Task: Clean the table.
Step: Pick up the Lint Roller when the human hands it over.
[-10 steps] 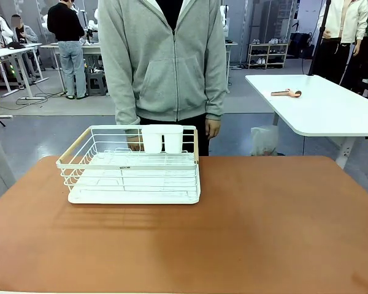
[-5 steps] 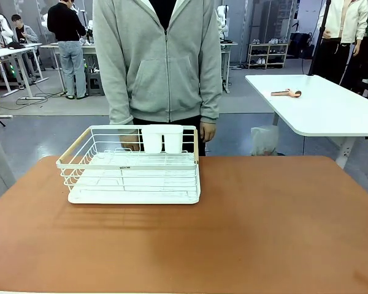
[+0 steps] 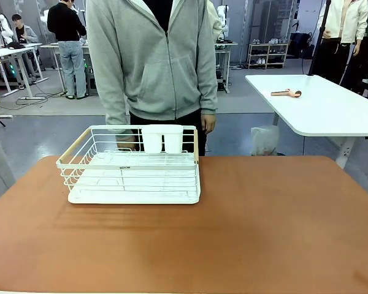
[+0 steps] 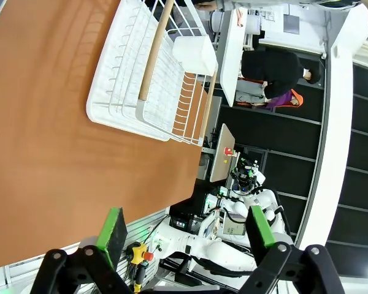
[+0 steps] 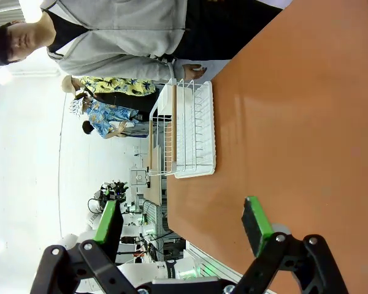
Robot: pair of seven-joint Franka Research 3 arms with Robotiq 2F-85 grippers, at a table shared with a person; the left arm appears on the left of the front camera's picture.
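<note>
Ahead of both sets of jaws lies the large rectangular table with a matte reddish-brown top (image 3: 282, 233), wide and flat, its near edge closest to the fingertips and its far edge beyond them. Past that far edge, well beyond the jaws, a person in a grey zip hoodie (image 3: 153, 61) stands close behind the one item seen on the top: a white wire dish rack with pale wooden side rails on a white tray base (image 3: 135, 197), set toward the left arm's side and the far edge, well apart from either gripper. A white two-pocket plastic cutlery holder (image 3: 162, 139) hangs on the rack's far rail, so it is the part farthest from the jaws. Left gripper (image 4: 187, 228): green pads spread wide, nothing between them, table surface ahead and below. Right gripper (image 5: 181, 222): likewise spread wide and empty, hovering off the surface with the rack far ahead. Judgement: the task is at its opening, no grasp begun; no loose clutter is visible, so I cannot tell what is to be cleared. Next move calls for something to pick or a reach toward the rack. Open room is ample on the right arm's side and the near half; the person and the far edge constrain any reach past the rack.
</note>
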